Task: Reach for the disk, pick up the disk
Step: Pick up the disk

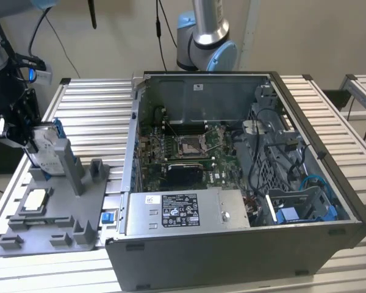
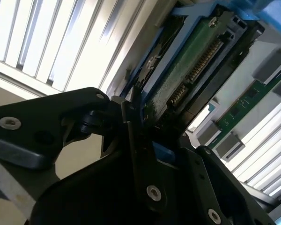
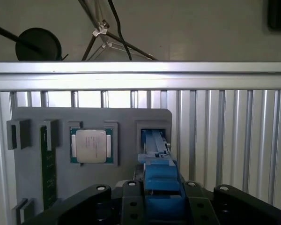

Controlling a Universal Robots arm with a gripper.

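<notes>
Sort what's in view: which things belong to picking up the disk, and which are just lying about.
For the job: disk, standing on edge in its slot; grey holder that carries it.

Lying about: square chip; green memory stick; open computer case; slatted table.

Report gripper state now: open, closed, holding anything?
The gripper is closed on the disk, which stands upright at the grey fixture.
</notes>
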